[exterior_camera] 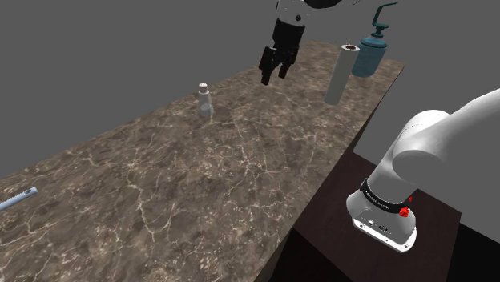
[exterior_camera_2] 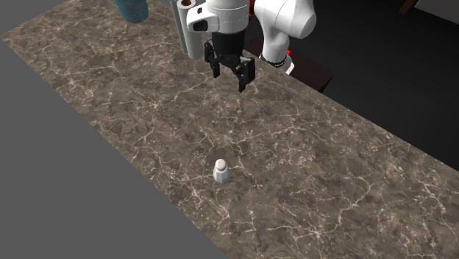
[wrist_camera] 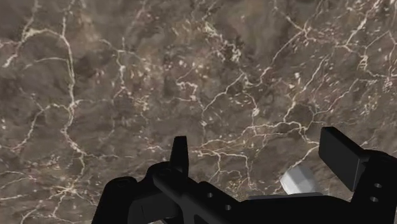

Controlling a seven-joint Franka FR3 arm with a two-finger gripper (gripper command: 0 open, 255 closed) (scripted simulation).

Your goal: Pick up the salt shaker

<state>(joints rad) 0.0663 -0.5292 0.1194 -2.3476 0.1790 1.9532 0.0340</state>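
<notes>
The salt shaker (exterior_camera: 205,101) is a small white bottle with a pale top, standing upright on the brown marble counter (exterior_camera: 200,200). In the second exterior view the salt shaker (exterior_camera_2: 221,171) sits near the counter's near edge. My black gripper (exterior_camera: 274,74) hangs open above the counter, well off to the shoulder view's right of the shaker and not touching it. From the second exterior view the gripper (exterior_camera_2: 229,79) is farther back than the shaker. In the wrist view the gripper (wrist_camera: 261,153) has its fingers (wrist_camera: 340,153) apart over bare marble (wrist_camera: 127,76). A small pale shape (wrist_camera: 299,181) shows beside one finger; I cannot tell what it is.
A tall white roll (exterior_camera: 340,74) and a teal pump bottle (exterior_camera: 372,48) stand at the counter's far end, close behind the gripper. A thin pale blue tool (exterior_camera: 16,199) lies at the shoulder view's far left. The arm's base (exterior_camera: 385,212) sits on a dark stand beside the counter.
</notes>
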